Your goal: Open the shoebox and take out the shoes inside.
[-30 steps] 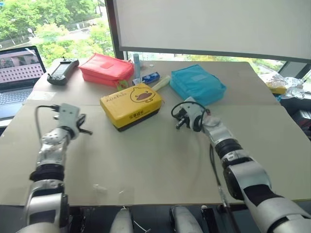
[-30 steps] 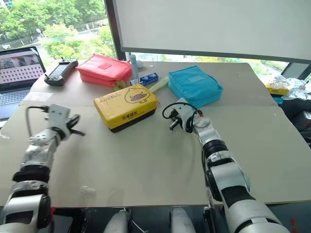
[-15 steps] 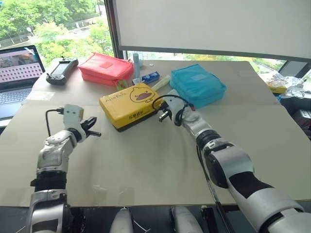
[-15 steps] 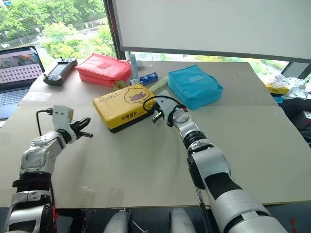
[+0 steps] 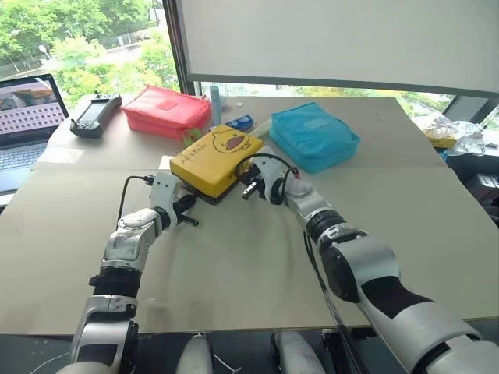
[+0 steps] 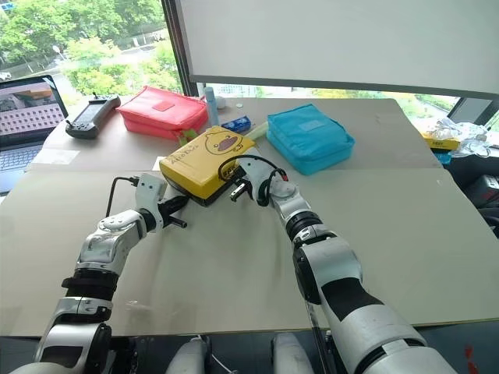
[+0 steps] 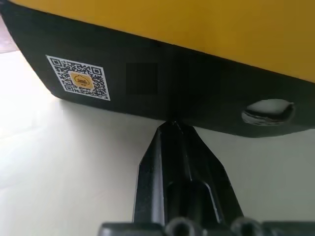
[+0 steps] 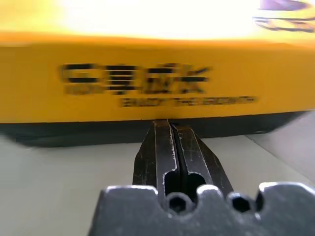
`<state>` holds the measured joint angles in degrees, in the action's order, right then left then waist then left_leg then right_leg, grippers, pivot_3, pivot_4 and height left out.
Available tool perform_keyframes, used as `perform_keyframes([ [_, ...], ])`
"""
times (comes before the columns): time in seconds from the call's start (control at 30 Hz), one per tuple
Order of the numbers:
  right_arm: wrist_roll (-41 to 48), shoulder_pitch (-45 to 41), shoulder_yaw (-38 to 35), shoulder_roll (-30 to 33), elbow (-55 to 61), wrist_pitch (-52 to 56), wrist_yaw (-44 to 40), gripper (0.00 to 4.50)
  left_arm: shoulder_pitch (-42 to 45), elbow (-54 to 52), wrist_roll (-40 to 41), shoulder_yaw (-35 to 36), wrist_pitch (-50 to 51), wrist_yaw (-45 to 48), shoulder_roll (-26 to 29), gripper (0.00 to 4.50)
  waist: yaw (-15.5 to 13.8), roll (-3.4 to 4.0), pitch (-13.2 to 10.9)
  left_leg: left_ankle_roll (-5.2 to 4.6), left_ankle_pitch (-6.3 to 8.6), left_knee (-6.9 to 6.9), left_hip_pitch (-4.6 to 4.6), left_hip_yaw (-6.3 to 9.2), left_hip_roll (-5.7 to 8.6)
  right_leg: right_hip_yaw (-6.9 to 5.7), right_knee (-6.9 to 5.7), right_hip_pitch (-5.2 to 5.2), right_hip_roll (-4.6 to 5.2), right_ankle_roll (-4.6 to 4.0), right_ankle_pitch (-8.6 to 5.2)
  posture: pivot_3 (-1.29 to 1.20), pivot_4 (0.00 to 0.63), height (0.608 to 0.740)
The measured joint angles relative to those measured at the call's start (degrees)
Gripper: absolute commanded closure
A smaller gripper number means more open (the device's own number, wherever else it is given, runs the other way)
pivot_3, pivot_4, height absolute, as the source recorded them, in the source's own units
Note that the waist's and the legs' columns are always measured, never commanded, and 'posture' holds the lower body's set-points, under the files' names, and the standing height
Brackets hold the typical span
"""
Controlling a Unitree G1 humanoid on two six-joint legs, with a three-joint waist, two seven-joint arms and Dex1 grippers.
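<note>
Matte beige tabletop (image 5: 234, 265) under boxy yellow-lidded, black-based cardboard shoebox (image 5: 209, 161)

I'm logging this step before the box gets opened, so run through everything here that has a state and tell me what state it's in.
shoebox: lid closed, sitting flat on the table.
left gripper: shut, empty, tip at the box's black base.
right gripper: shut, empty, tip at the box's front edge.
red pouch: closed.
turquoise pouch: closed.
laptop: open, screen on.
</note>
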<state>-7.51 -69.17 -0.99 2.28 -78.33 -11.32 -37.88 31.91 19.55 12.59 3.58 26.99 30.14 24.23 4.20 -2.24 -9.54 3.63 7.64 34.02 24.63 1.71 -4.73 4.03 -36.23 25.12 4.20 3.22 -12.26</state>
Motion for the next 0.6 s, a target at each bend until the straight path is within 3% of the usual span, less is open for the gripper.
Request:
perform_keyframes([
  [0.17, 0.2, 2.5, 0.7, -1.2, 2.1, -0.7, -10.6, 4.45, -1.2, -4.3, 1.1, -0.5, 3.4, 3.0, 0.5, 4.50, -0.1, 0.00, 0.0, 0.01, -0.01, 0.01, 0.01, 0.01, 0.00, 0.00, -0.02, 0.00, 0.00, 0.00, 0.00, 0.00, 0.150, 0.726],
  [0.33, -0.5, 2.8, 2.7, 1.4, 5.0, -0.6, -11.2, 4.45, -1.7, -5.1, 0.7, 0.1, 3.2, 4.2, 5.8, 4.50, -0.1, 0.02, 0.0, 0.03, -0.02, 0.01, 0.00, 0.02, 0.00, -0.01, -0.05, 0.03, -0.01, 0.06, -0.04, 0.00, 0.150, 0.726],
  [0.43, -0.5, 2.9, 2.6, 6.0, 7.2, 1.3, -10.3, 4.45, 1.3, 3.1, -1.6, 5.0, -1.6, 1.3, 12.2, 4.50, -0.1, 0.02, 0.0, 0.01, -0.03, 0.01, -0.03, 0.03, -0.01, -0.01, -0.05, 0.04, -0.03, 0.18, -0.11, 0.00, 0.150, 0.726],
  [0.6, -0.1, 5.3, 2.8, 9.3, 14.6, 5.9, -12.7, 4.45, 14.1, 24.4, -5.8, 7.0, -16.5, -3.2, 15.4, 4.50, -0.8, 0.02, 0.0, 0.01, -0.04, 0.02, 0.00, 0.03, 0.02, -0.03, 0.03, -0.03, 0.01, 0.21, -0.13, 0.00, 0.150, 0.726],
])
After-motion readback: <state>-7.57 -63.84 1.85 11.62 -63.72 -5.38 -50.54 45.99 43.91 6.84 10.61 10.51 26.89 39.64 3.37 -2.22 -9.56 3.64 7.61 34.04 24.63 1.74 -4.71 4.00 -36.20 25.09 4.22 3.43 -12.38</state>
